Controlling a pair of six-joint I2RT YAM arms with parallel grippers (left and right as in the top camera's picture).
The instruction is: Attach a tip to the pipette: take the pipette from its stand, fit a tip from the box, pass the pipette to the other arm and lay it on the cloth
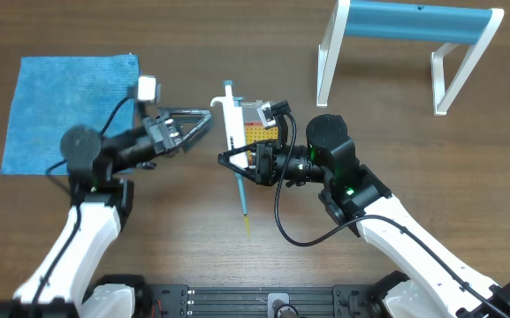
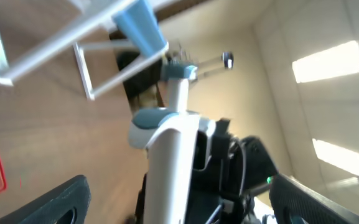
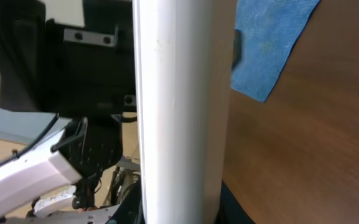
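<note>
Since the pipette already carries a yellow tip on its low end, fitting looks done; handover is the step in hand

- Pipette: held off the table near the middle, plunger end away from the arm bases, tip end toward them. Judged lifted so the other arm can get around it
- Right gripper: clamped on the lower half of the body, leaving the upper half bare as a place for a second grip. In the right wrist view the white body runs close past the camera
- Left gripper: spread wide, holding nothing, just beside the upper body. In its wrist view the fingers stand either side of the pipette, apart from it
- Tip box: right behind the right gripper, partly hidden
- Cloth: flat at the far left, on the left arm's side, which would explain the pass
- Stand: far right, well apart
</note>
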